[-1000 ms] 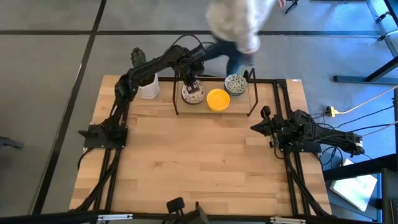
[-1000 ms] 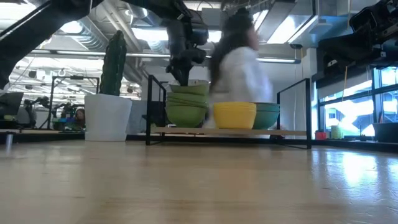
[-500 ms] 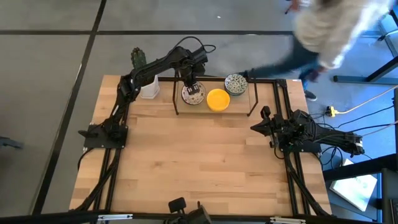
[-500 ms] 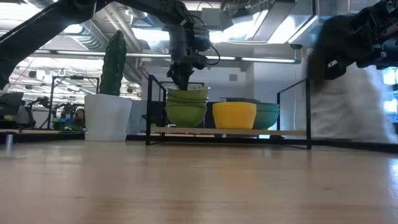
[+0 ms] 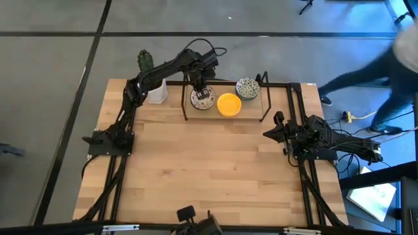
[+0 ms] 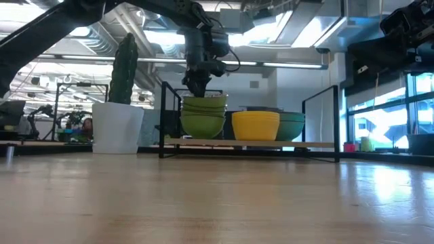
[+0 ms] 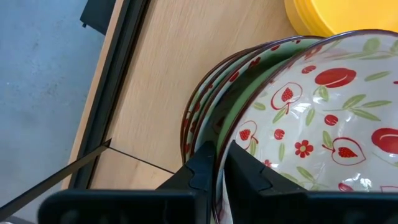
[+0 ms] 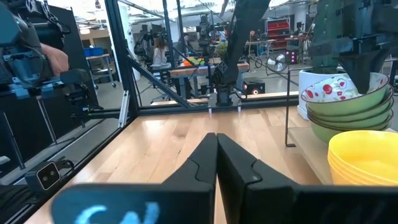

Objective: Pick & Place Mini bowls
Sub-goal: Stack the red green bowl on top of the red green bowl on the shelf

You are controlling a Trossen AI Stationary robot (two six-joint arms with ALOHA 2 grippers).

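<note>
Mini bowls stand on a black wire rack (image 5: pixel 264 98) at the table's far edge. They form a stack of red-floral bowls (image 5: pixel 203 100) (image 6: pixel 203 116), a yellow stack (image 5: pixel 228 104) (image 6: pixel 255 125) and a green-blue bowl (image 5: pixel 247 87). My left gripper (image 5: pixel 203 91) (image 7: pixel 220 165) reaches down onto the floral stack, shut on its top bowl. My right gripper (image 5: pixel 270 132) (image 8: pixel 216 146) waits shut at the table's right side, touching nothing. My left gripper pinches the rim (image 7: pixel 225 144) of the top floral bowl, one finger (image 7: pixel 249 174) inside the bowl and the other (image 7: pixel 200 169) outside. It comes from above, pointing down. The bowl still sits nested in the stack below it.
A white square pot with a cactus (image 5: pixel 155 93) (image 6: pixel 116 127) stands left of the rack, close to my left arm. The rack's upright posts (image 6: pixel 163 118) flank the bowls. Bare wood (image 5: pixel 209 170) fills the table's middle and near side. A person (image 5: pixel 392 65) moves beyond the far right corner.
My left gripper has sunk a little onto the floral stack and then stayed there. A person has walked past behind the table's far edge, from left to right. My right arm has kept still.
</note>
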